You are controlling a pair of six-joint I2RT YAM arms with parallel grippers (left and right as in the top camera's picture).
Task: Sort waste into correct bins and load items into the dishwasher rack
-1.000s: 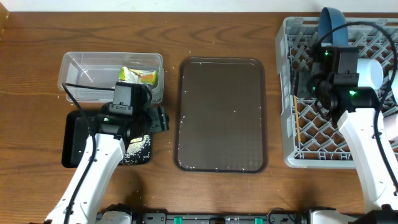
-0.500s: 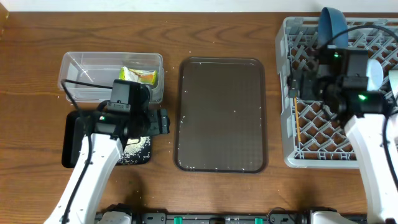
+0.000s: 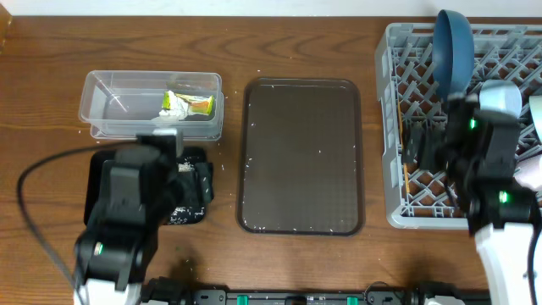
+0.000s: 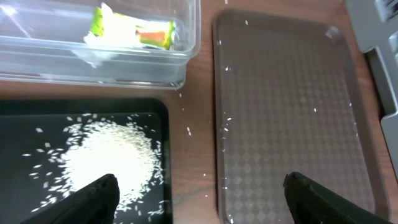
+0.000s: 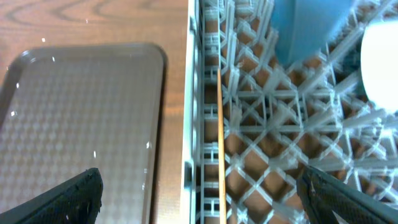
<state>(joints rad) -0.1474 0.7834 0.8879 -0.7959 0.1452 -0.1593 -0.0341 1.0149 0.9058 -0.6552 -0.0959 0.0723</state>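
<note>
The yellow-green wrapper with white tissue (image 3: 188, 104) (image 4: 130, 34) lies in the clear tub (image 3: 110, 97) (image 4: 186, 43). The rice heap (image 4: 109, 158) lies on the black tray (image 3: 95, 182) (image 4: 25, 112), with stray grains around it. My left gripper (image 3: 203, 182) (image 4: 199, 202) is open and empty above the tray's right edge. The dark-blue bowl (image 3: 453, 47) (image 5: 311, 28) stands on edge in the grey rack (image 3: 394, 51) (image 5: 261, 118). A white bowl (image 3: 501, 97) (image 5: 382, 59) sits beside it. The wooden stick (image 3: 407, 182) (image 5: 220, 124) lies along the rack's left side. My right gripper (image 3: 419, 148) (image 5: 208, 199) is open and empty above it.
The brown serving tray (image 3: 301, 157) (image 4: 286, 106) (image 5: 81, 112) lies between the bins and the rack, with a few rice grains on it. Loose grains dot the wooden table (image 3: 279, 42). My right arm hides part of the rack's right side.
The left arm has risen and the right arm has drawn back toward the front edge. The left gripper moved away from the tub, the right gripper moved down along the rack's left side.
</note>
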